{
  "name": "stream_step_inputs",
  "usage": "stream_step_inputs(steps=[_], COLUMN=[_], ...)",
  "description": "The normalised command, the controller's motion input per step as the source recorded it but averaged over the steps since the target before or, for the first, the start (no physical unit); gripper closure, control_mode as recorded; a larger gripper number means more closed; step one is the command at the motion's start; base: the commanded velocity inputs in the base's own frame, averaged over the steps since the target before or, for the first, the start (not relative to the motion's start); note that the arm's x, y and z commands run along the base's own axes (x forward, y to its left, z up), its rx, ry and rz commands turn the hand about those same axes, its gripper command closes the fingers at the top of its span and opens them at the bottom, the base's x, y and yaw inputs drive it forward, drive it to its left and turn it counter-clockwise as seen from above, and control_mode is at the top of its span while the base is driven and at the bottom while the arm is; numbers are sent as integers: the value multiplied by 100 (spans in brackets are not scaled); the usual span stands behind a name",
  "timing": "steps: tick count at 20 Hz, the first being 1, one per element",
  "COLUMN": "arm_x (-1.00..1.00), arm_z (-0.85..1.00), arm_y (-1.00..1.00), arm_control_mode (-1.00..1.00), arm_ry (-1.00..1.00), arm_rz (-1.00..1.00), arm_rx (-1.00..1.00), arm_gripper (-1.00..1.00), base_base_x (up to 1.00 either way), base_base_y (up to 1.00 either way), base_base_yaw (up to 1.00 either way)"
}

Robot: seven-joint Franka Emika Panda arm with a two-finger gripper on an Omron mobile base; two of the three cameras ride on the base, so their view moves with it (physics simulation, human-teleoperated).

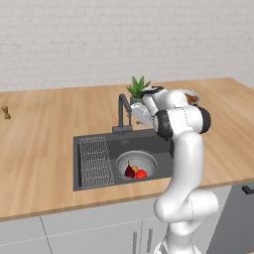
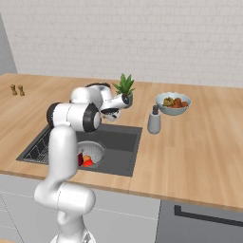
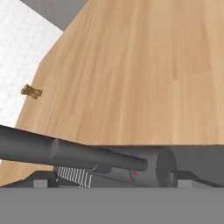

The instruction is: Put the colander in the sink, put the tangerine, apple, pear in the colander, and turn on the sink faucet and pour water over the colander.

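Counter [image 1: 44, 134]: a long wooden top along the white brick wall, with the sink set into its near middle.
Sink [image 1: 161, 144]: dark grey basin; a wire grid rack [image 1: 95, 161] lies along its left side.
Colander [image 1: 144, 159]: upright on the sink floor, right of the rack, with fruit already in it.
Fruit in colander: a dark maroon piece [image 1: 129, 172], a red one [image 1: 141, 174], and a small orange one, likely the tangerine [image 1: 135, 169], between and behind them.
Sink faucet [image 1: 122, 113]: upright at the far edge of the sink, spout bent toward the basin; no stream shows.
Gripper [image 3: 111, 183]: held sideways just right of the faucet, jaws spread wide, holding nothing; in the hand view the faucet's dark handle [image 3: 70, 153] runs across just above the fingertips.
Step in hand: judging by the loaded colander, turning on the water.
Next move: probably push the handle sideways until water falls into the colander.
Other things: a potted plant [image 1: 138, 89] behind the faucet, a fruit bowl [image 2: 173, 103] far right.
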Motion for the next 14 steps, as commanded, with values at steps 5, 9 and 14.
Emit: stream_step_inputs(steps=[5, 9, 14], arm_x=[32, 28, 14], arm_z=[-8, -8, -9], arm_y=[6, 3, 0], arm_control_mode=[-100, -100, -100], arm_ry=[0, 0, -1], arm_rz=[0, 0, 0], arm_rx=[0, 0, 0], arm_gripper=[-100, -100, -100], base_base_x=[0, 0, 0], base_base_y=[0, 0, 0], base_base_yaw=[0, 0, 0])
